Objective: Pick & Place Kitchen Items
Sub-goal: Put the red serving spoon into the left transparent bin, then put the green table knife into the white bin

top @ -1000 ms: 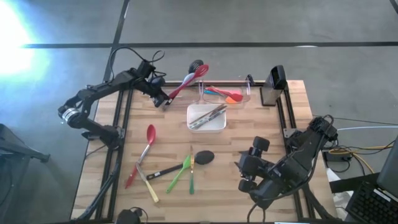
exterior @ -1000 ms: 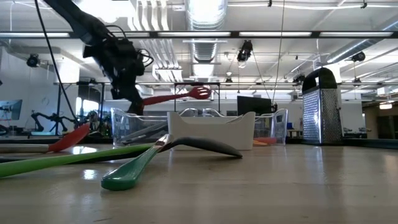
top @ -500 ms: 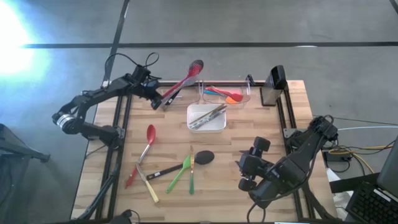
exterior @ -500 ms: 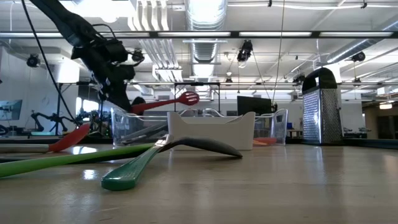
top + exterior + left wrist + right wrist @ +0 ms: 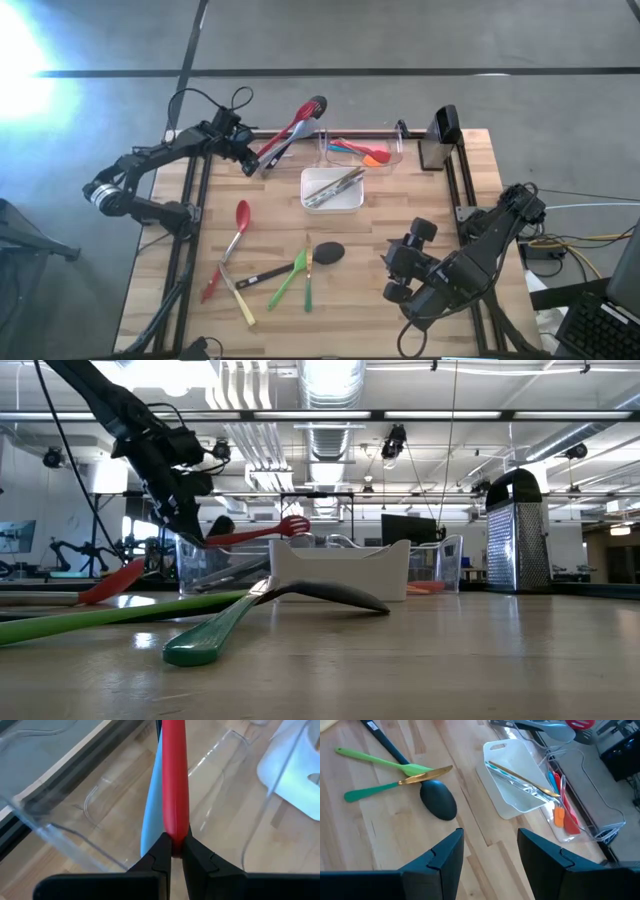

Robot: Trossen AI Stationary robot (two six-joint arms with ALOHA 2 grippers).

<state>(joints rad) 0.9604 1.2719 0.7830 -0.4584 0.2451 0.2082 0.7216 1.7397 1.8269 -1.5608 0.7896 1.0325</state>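
Left tool [image 5: 172, 851] pinches red slotted turner [image 5: 296, 123], head cut off in wrist view.

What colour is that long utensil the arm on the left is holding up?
Red. The utensil in the left gripper is red with a slotted head, clearest in the low view.

A wooden table [image 5: 400, 300] carries loose utensils [image 5: 290, 275], a white dish [image 5: 333, 190], clear bins [image 5: 362, 152] and a grater [image 5: 440, 138].
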